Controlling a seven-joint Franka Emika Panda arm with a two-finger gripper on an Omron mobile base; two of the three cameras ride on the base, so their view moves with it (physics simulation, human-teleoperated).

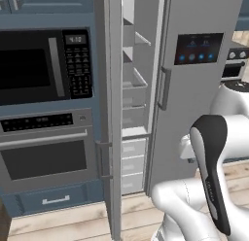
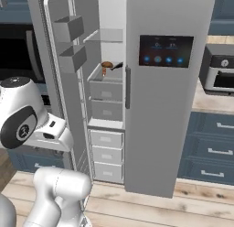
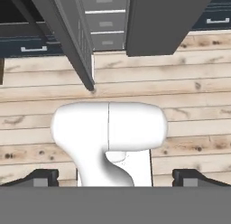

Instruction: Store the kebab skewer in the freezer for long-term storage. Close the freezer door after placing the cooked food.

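The freezer stands open, a tall narrow grey-steel section with a white interior, glass shelves higher up and white drawers stacked down to the wooden floor. Just beside it on the right is the grey door with a dark touch display, shut. The freezer door is swung out toward the left, its inner face turned to the right base camera and carrying grey bins (two of them show, one above the other). In the left base view that door is seen edge-on, with its long vertical handle near the black-glass microwave and the wall oven below it.

Inside the freezer, on the shelf above the upper drawer, sit a round tan bun-like lump and a dark black-handled item, close together. Next to the lump there may be a small reddish bit, but I cannot tell whether it is the kebab skewer.

The pincer hangs over the floor in front of the freezer, released, its fingertips spread wide with nothing between them.
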